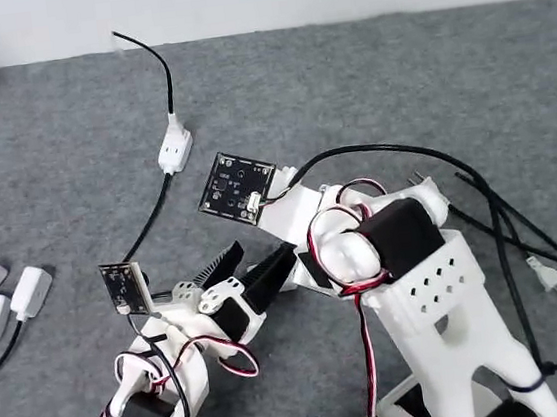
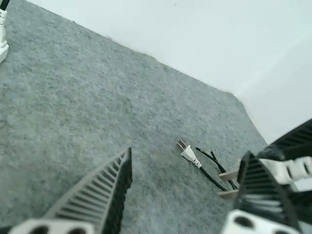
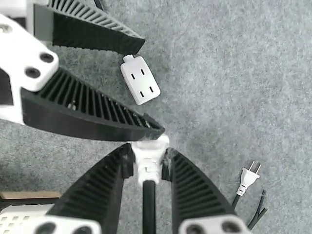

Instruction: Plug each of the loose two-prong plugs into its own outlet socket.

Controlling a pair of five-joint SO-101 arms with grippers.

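- Our right gripper (image 3: pixel 147 152) is clamped on a white plug (image 3: pixel 148 163). The plug's long axis runs in line with the fingers, and its black cord (image 3: pixel 148 209) trails back between them.
- The socket (image 3: pixel 140 80) lies flat on the grey carpet (image 3: pixel 243 73), slots up. It is ahead of the plug's head and near it, and its long axis slants a little across the plug's.
- Our left gripper (image 3: pixel 151 88) stands wide apart and holds nothing. From the right wrist, the socket shows through its gap. Its nearer finger (image 3: pixel 87 112) crosses between plug and socket, with the tip touching or just beside the plug's head.
- From the left wrist, two prongs (image 2: pixel 226 176) poke past one finger into that gap.
- We judge the coming move turns on this: the plug must go forward and down onto the slots, and the left finger is in the way. The left gripper is nearer the socket and could steady it.
- In the high view, the arms meet in the lower middle of the frame, the left from the lower left and the right from the lower right.
- Two loose plugs (image 1: pixel 548 276) lie at the right edge.
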